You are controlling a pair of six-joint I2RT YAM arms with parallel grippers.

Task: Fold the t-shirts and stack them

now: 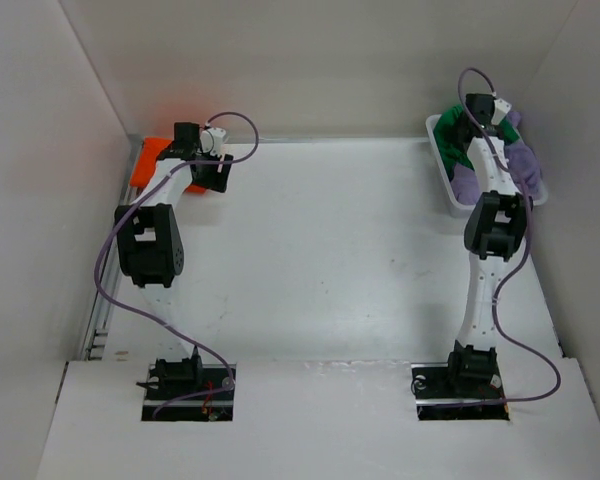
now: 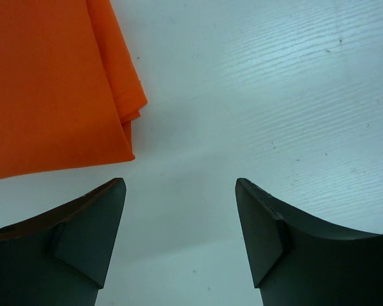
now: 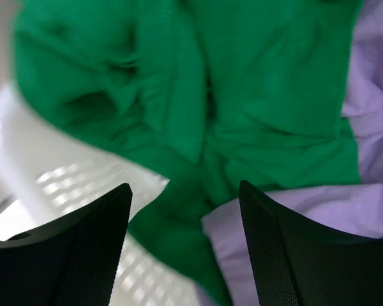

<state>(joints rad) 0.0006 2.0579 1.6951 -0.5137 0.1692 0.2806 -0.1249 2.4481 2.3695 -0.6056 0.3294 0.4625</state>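
Observation:
The orange t-shirt [image 1: 152, 152] lies folded flat in the far left corner of the table; it also shows in the left wrist view [image 2: 51, 83]. My left gripper [image 1: 218, 172] [image 2: 180, 210] is open and empty, just beside the shirt's near right corner. The green t-shirt [image 1: 450, 143] [image 3: 198, 83] and the lavender t-shirt [image 1: 525, 160] [image 3: 370, 127] lie crumpled together in the white basket [image 1: 447, 190] at the far right. My right gripper [image 1: 477, 115] [image 3: 185, 210] hovers open just above them, holding nothing.
White walls enclose the table on the left, back and right. The basket's lattice rim [image 3: 64, 178] shows under my right gripper's left finger. Bare white tabletop [image 1: 320, 250] lies between the two arms.

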